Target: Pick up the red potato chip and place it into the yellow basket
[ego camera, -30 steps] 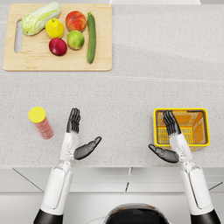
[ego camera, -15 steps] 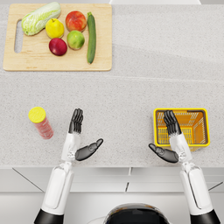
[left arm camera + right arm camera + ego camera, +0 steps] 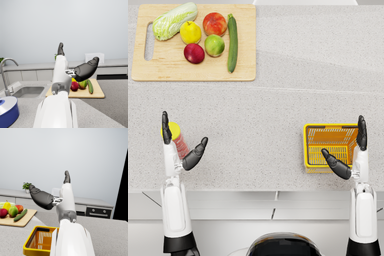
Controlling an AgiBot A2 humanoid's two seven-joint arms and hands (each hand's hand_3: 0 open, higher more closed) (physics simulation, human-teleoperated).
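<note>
Red chip can (image 3: 178,141): on counter (image 3: 278,105), partly hidden behind left hand (image 3: 180,147); standing upright, yellow lid on top. Both hands spread, nothing held; right hand (image 3: 350,155) over yellow basket (image 3: 314,131).

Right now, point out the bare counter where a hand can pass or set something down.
Widest free patch: the counter between the red chip can by the left hand and the yellow basket under the right hand. Also bare: right of the cutting board. Crowded: the board itself, full of produce.
</note>
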